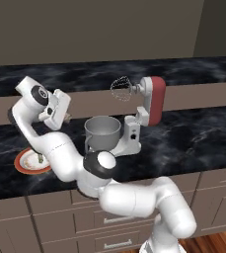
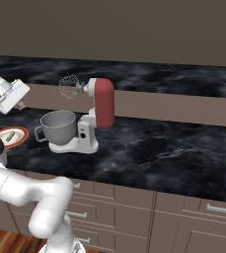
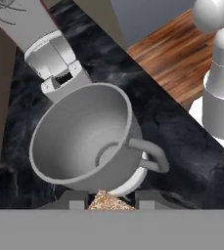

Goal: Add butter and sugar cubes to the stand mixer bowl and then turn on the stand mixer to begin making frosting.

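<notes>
Pinching a tan sugar cube [image 3: 109, 200], half cut off, the gripper [image 3: 110, 199] hangs beside the grey bowl [image 3: 84, 134]

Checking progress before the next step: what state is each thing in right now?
Stand mixer: head tilted up, whisk raised.
Stand mixer bowl: on the mixer base, empty.
Claw: shut on a sugar cube, raised beside the bowl.
Butter: lying on the plate.
</notes>
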